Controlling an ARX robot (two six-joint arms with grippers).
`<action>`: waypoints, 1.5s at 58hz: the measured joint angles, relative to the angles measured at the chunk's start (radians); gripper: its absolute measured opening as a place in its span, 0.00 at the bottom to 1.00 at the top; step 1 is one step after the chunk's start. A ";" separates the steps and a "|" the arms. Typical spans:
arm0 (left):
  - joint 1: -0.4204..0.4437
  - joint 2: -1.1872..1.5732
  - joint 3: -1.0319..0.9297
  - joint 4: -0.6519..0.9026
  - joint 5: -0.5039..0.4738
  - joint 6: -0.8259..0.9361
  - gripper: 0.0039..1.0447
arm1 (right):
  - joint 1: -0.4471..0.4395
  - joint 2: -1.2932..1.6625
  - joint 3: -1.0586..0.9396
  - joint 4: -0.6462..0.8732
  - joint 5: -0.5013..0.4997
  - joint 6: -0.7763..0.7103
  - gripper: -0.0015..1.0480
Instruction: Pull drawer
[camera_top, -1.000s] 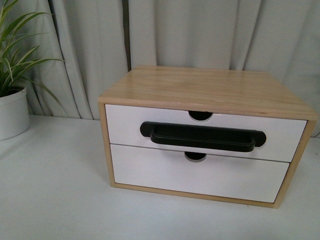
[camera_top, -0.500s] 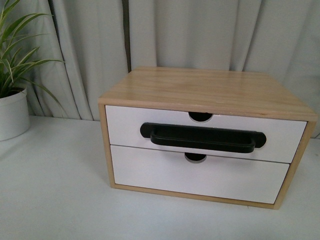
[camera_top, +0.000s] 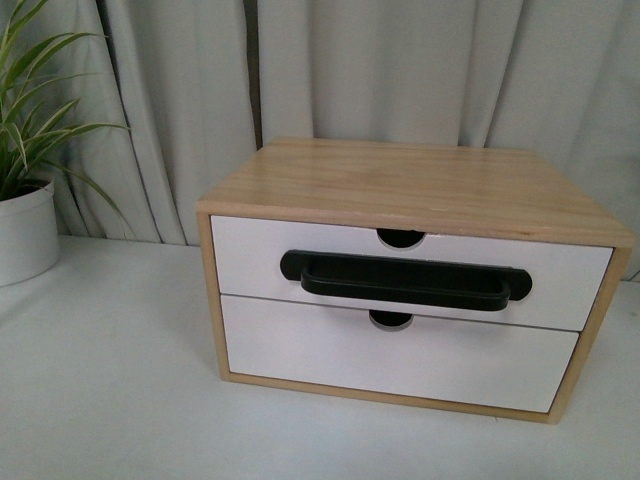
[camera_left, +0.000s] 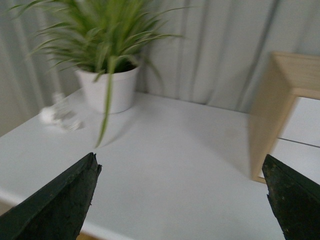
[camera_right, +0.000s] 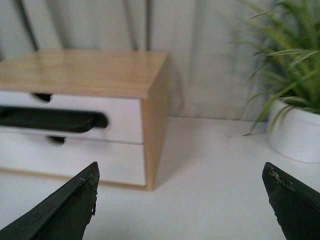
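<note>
The drawer is the upper of two in a wooden cabinet on the white table, a little right of centre in the front view. Its white face sits flush with the plain lower drawer, so it looks fully shut. Its black bar handle runs level, left to right, across the face under the half-round notch. A grip would therefore need the fingers above and below the bar, and the pull would come straight toward the near side.

Neither arm shows in the front view. The left gripper has its fingers spread wide with nothing between them. It is aimed at a potted plant at far left, and the drawer only appears at that view's edge, off to its right. The right gripper is also spread wide and empty. It points past the cabinet's right corner, with a second potted plant further right. The handle lies ahead and to its left.

Both grippers hang low, back from the cabinet. I cannot say which is nearer, but the right one sees the handle and seems better placed
</note>
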 joint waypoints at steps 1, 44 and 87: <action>-0.012 0.008 0.000 0.005 -0.026 0.000 0.95 | -0.009 0.025 0.008 -0.002 -0.037 -0.005 0.91; -0.213 0.964 0.522 0.065 0.626 0.779 0.95 | 0.116 0.830 0.520 -0.088 -0.343 -0.585 0.91; -0.417 1.479 0.983 -0.227 0.575 1.255 0.95 | 0.178 1.185 0.684 -0.123 -0.350 -0.916 0.91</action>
